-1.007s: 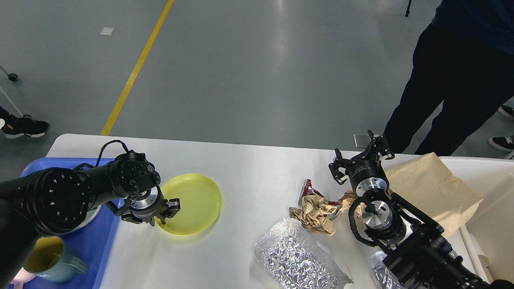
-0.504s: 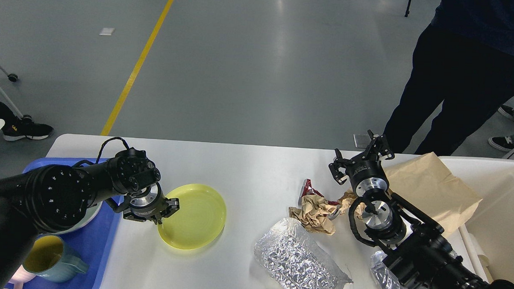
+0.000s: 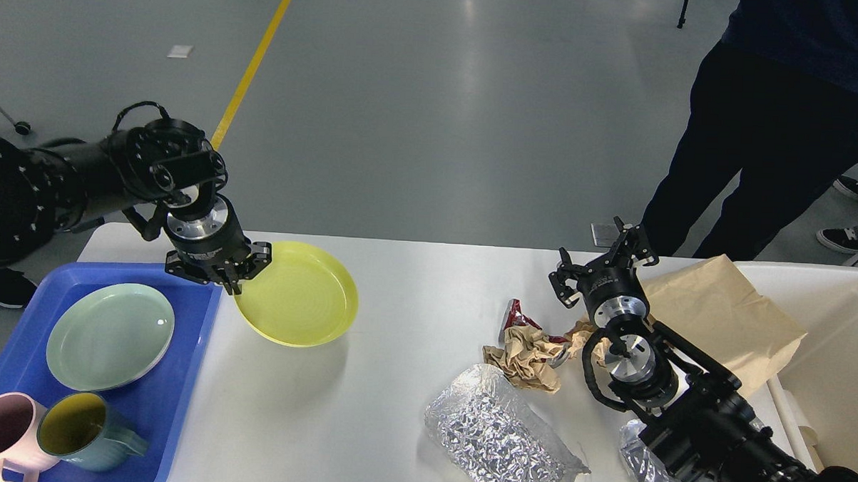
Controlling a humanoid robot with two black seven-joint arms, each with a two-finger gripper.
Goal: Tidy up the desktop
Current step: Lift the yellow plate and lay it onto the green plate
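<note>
Gripping the yellow plate (image 3: 298,304) by its left rim, the left pincer (image 3: 237,270) is clamped on it at centre-left of the head view, tilted above the white worktop (image 3: 412,319), which spans the lower frame. Just left sits a blue tray (image 3: 182,375) with a pale green plate (image 3: 109,335) and two mugs. Right of centre, the right pincer (image 3: 603,265) hovers spread wide and empty over crumpled brown paper (image 3: 529,348).

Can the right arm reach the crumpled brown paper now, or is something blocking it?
Probably yes. The right end effector hangs open just beyond the crumpled brown paper, with nothing between them.
</note>
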